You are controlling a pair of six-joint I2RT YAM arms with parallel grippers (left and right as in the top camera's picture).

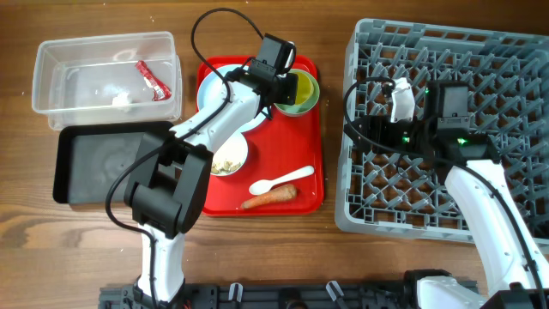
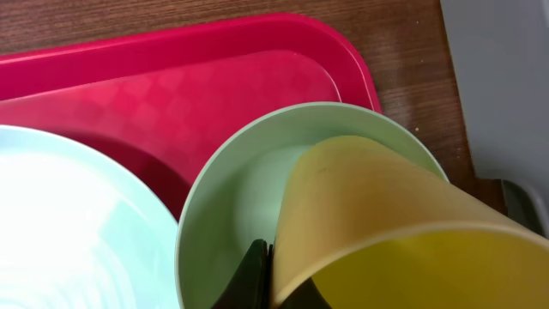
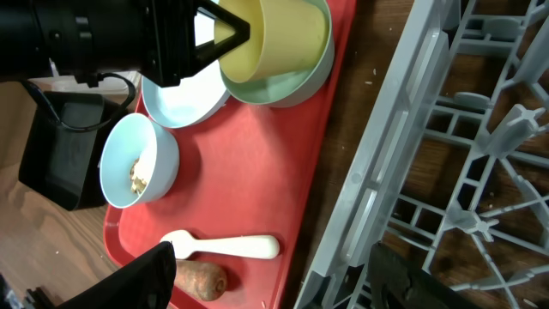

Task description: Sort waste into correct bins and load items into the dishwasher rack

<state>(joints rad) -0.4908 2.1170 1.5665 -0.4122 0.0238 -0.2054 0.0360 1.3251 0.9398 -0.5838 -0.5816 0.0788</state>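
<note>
My left gripper point(image 1: 287, 86) point(image 2: 273, 279) is shut on the wall of the small yellow cup point(image 1: 302, 88) point(image 2: 386, 215). The cup tilts inside a pale bowl point(image 1: 296, 109) point(image 2: 232, 197) at the back of the red tray. The pale blue plate point(image 1: 210, 90) lies beside it. A second bowl point(image 1: 230, 156) point(image 3: 137, 167) holds beige crumbs. The white spoon point(image 1: 279, 180) point(image 3: 227, 247) and carrot piece point(image 1: 268, 198) point(image 3: 202, 281) lie at the tray's front. The red wrapper point(image 1: 153, 79) is in the clear tub point(image 1: 51, 51). My right gripper point(image 1: 358, 129) point(image 3: 283, 283) is open and empty over the left edge of the grey rack point(image 1: 515, 51) point(image 3: 446, 129).
The black tray point(image 1: 94, 159) point(image 3: 60, 146) sits in front of the clear tub, left of the red tray point(image 1: 283, 154). A small white scrap point(image 1: 120, 99) also lies in the tub. A narrow strip of bare wood separates the red tray from the rack.
</note>
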